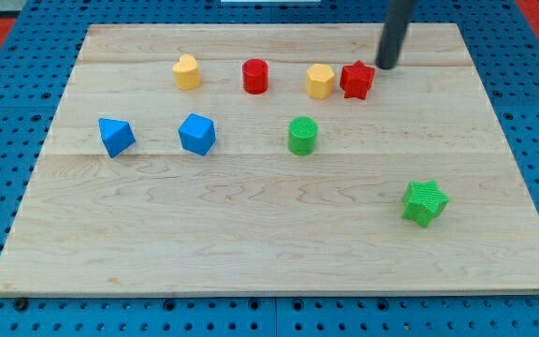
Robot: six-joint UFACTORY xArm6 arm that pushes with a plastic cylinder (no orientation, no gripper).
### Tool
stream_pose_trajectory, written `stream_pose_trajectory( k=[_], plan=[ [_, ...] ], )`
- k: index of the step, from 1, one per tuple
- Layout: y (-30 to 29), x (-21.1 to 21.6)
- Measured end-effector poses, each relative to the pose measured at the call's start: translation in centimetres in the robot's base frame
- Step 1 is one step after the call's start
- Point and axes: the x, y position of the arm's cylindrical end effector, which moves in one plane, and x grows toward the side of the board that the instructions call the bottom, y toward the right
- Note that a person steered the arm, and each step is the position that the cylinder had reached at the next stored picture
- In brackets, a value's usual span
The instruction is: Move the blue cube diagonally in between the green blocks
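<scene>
my tip (386, 66) rests on the wooden board (251, 253) near the view's top right, just beside the red star block (357, 80), at about its 1 o'clock; whether it touches the star i cannot tell. the rod carries no jaws, so there is nothing to read as apart or together.

the blue cube (197, 134) sits left of the board's centre, well apart from my tip, which lies at about its 2 o'clock. it is turned so that one corner faces the view's bottom and its faces run diagonal to the board's edges; being a cube, it shows no clear long axis. at its 9 o'clock, near it, lies a second blue block (116, 137), wedge-like in shape, with a point toward the view's bottom.

the green cylinder (302, 136) stands upright at the cube's 3 o'clock, in the same row. the green star block (425, 202) lies well apart toward the view's bottom right, at about 4 o'clock from the cylinder. the gap between the two greens runs diagonally, and the cube is outside it, on the cylinder's far left side.

along the top row, from the view's left: a yellow block (186, 72) at the cube's 12 o'clock, a red cylinder (255, 76), another yellow block (320, 80) just beside the red star, not quite touching it.
</scene>
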Motion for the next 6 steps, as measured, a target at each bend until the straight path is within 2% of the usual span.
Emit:
stream_pose_trajectory(
  k=[1, 2, 3, 4, 5, 6],
  plan=[
    [-8.3, 5.2],
    [-12.3, 8.3],
    [-14.8, 9.4],
    [-19.6, 6.0],
    [-29.3, 9.7],
    [-28.2, 13.0]
  ],
)
